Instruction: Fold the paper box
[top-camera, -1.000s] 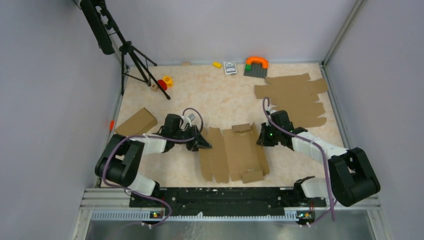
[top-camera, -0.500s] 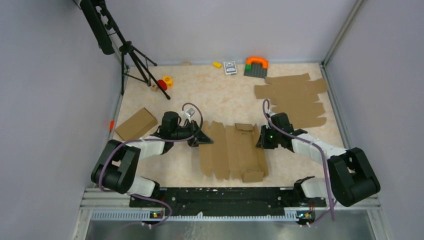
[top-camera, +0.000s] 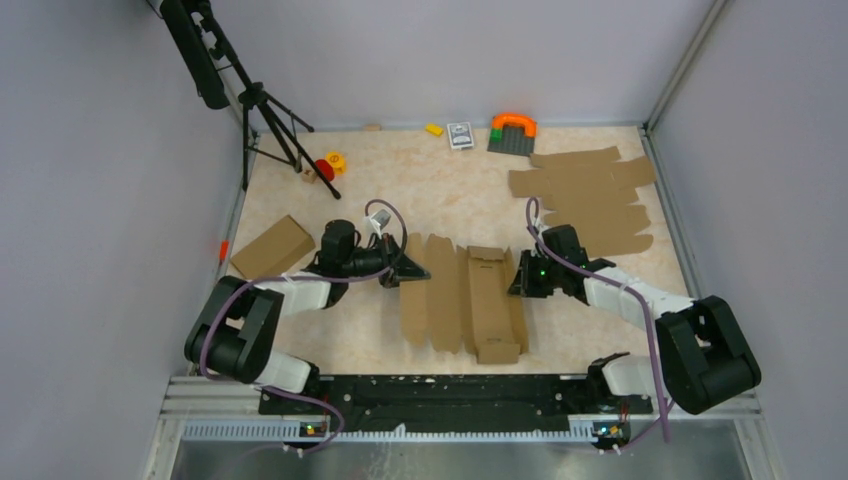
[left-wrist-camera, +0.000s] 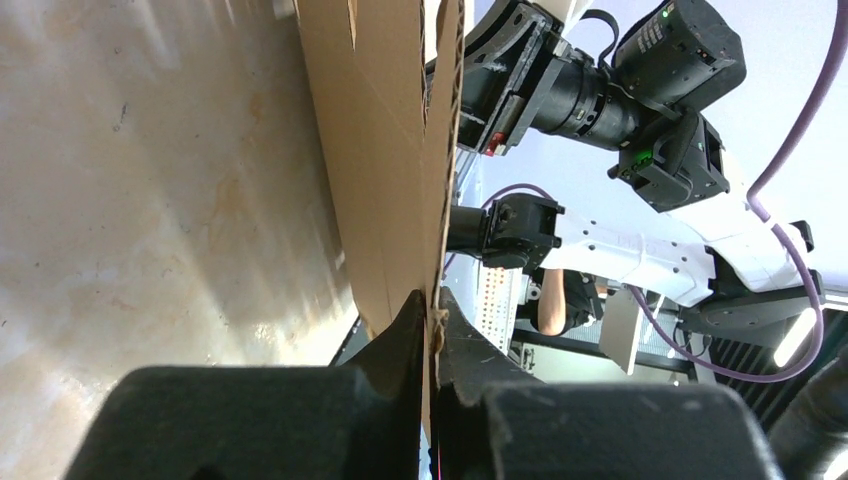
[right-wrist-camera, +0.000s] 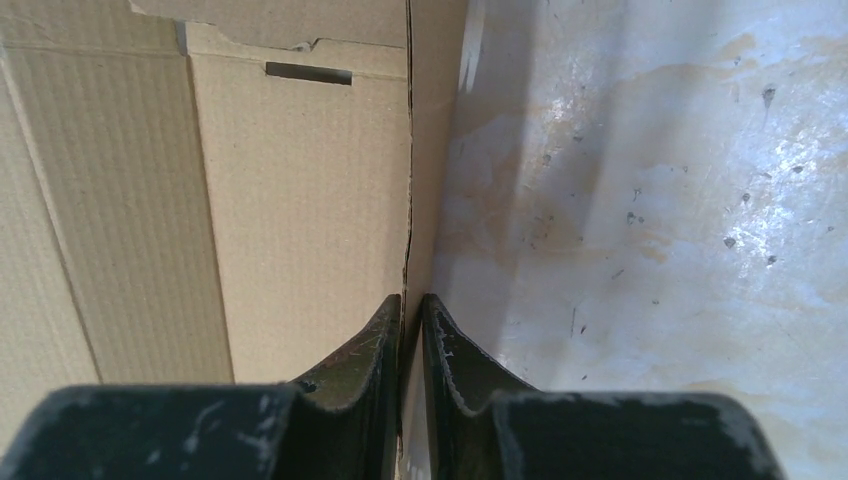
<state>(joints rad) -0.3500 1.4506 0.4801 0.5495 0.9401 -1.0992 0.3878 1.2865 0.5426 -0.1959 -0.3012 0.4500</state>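
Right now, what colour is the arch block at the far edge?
Orange. The arch block shows best in the top external view.

Centre: paper box (top-camera: 488, 300); behind-right: sheet pile (top-camera: 590, 200) (folded box (top-camera: 272, 247) far left).

Closed tight on the thin edge of the paper box (left-wrist-camera: 370, 150) with the black fingers of the left gripper (left-wrist-camera: 430, 306), brown panel rising to the top, mottled beige table (left-wrist-camera: 150, 180) left, right arm (left-wrist-camera: 640, 90) with purple cable (left-wrist-camera: 800, 120) beyond.
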